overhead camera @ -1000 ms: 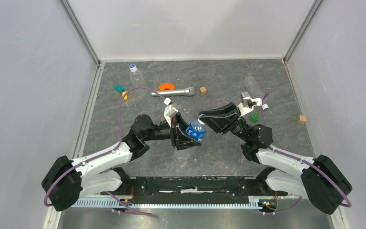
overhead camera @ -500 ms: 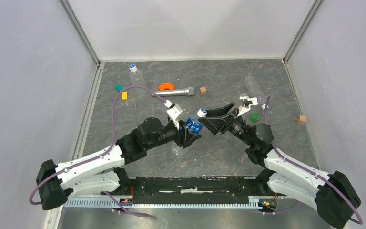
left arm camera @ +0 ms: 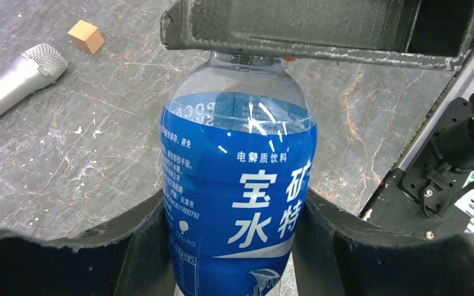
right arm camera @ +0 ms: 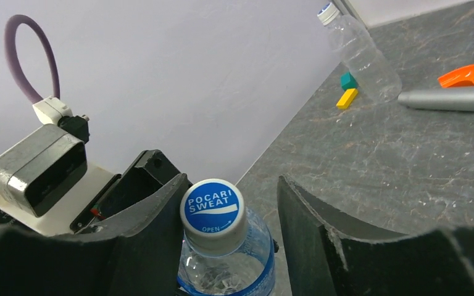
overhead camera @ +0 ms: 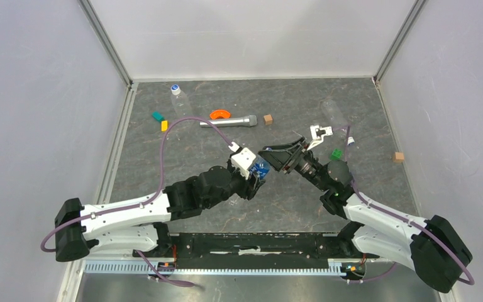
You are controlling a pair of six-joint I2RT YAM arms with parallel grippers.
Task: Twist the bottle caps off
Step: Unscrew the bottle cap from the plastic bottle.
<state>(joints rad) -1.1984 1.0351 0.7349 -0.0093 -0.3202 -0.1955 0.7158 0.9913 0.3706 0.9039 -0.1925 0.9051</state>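
Note:
The short bottle with the blue label [left arm camera: 237, 191] is held off the table in my left gripper [left arm camera: 234, 246], whose jaws are shut on its body; it also shows in the top view [overhead camera: 261, 168]. Its white cap with a blue top [right arm camera: 213, 209] sits between the jaws of my right gripper [right arm camera: 231, 216]. They are open: the left finger [right arm camera: 154, 228] touches the cap and the right finger [right arm camera: 321, 234] stands apart. A clear capped bottle [overhead camera: 178, 99] lies at the back left. Another clear bottle [overhead camera: 331, 113] lies at the back right, with its cap [overhead camera: 350, 142] on.
A silver microphone [overhead camera: 229, 121], an orange curved piece [overhead camera: 219, 114], a wooden cube [overhead camera: 268, 118], and teal [overhead camera: 157, 116] and yellow [overhead camera: 164, 125] blocks lie at the back. A green block [overhead camera: 336, 153] and a second wooden cube [overhead camera: 399, 156] lie on the right. Walls close three sides.
My left arm has turned and carried the blue-label bottle slightly down. My right gripper has moved down and come around the bottle's cap.

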